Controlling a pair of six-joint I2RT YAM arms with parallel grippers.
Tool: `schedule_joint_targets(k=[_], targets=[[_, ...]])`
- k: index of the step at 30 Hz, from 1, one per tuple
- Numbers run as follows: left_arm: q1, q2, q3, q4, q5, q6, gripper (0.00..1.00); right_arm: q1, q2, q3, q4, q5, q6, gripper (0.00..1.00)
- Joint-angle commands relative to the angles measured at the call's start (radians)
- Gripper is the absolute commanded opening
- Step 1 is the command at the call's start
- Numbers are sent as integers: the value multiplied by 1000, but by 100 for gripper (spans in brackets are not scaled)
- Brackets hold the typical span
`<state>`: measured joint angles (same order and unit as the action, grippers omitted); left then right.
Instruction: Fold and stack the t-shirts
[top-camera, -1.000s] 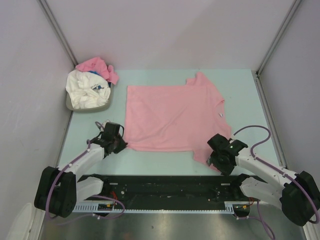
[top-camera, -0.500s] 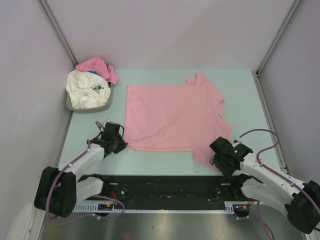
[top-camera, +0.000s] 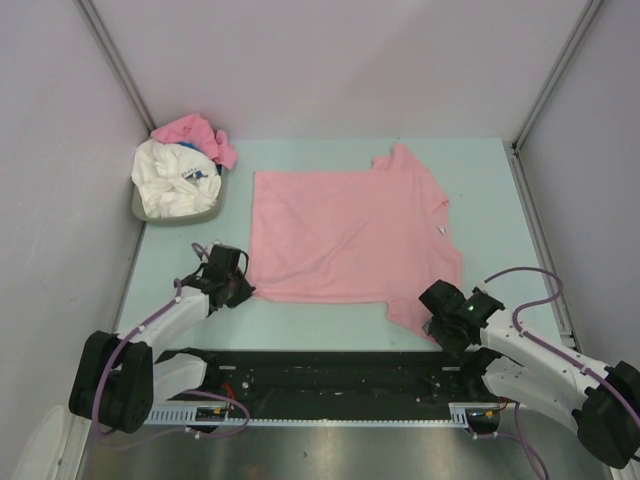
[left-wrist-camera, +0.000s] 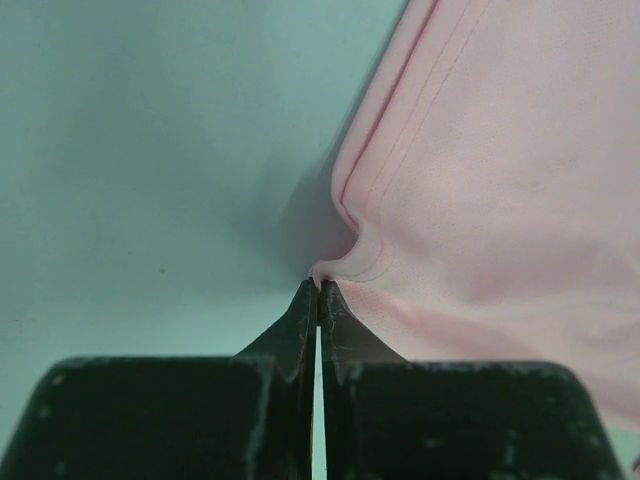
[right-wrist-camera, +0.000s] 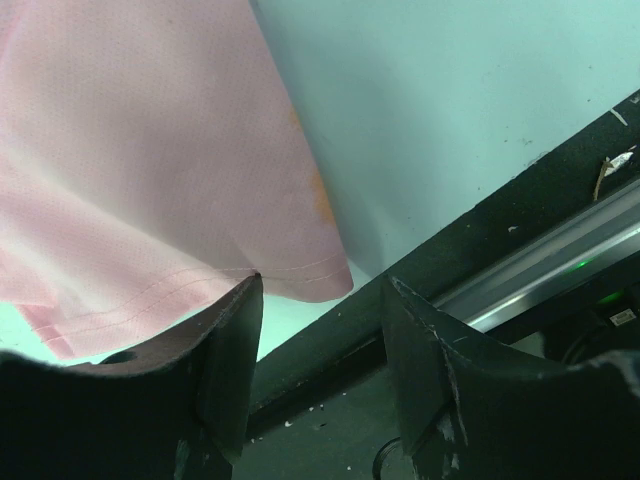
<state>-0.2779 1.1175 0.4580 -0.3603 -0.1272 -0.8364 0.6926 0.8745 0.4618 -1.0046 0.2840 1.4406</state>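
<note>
Because it carries all the rest, the pale green bench (top-camera: 490, 180) is told first. The spread pink t-shirt (top-camera: 340, 240) is laid flat on it. The hem is on the left, the neck is on the right, one sleeve is at the far edge and one sleeve is at the near edge.

Beyond the far left corner of the spread pink t-shirt, a grey tub (top-camera: 140, 208) is set apart from it. In the tub the white t-shirt (top-camera: 170, 185) is bunched up, and a bit of blue print is seen on it. The crumpled pink t-shirt (top-camera: 190, 130) is heaped at the far side of the white one and is draped partly over it.

At the near left corner of the spread pink t-shirt, the left hand (top-camera: 238, 288) is pressed together. The tip of the hem corner is pinched between its fingers (left-wrist-camera: 300, 320), and the cloth is puckered there.

At the near sleeve of the spread pink t-shirt, the right hand (top-camera: 432, 320) is held with its fingers (right-wrist-camera: 235, 330) spread apart. The sleeve edge is seen just past its tips, and no cloth is gripped.
</note>
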Motion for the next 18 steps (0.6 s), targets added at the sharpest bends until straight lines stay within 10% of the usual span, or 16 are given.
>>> schedule_joint_targets(k=[1,12,18], targets=[[9,5,22,4,-15,16,0,5,-11,-12,-6,49,50,55],[9,13,22,3,-26,13,0,-30,40,-15,54,64,29,42],[9,22,18,6,-26,13,0,-76,38,-17,57,67,-12,15]])
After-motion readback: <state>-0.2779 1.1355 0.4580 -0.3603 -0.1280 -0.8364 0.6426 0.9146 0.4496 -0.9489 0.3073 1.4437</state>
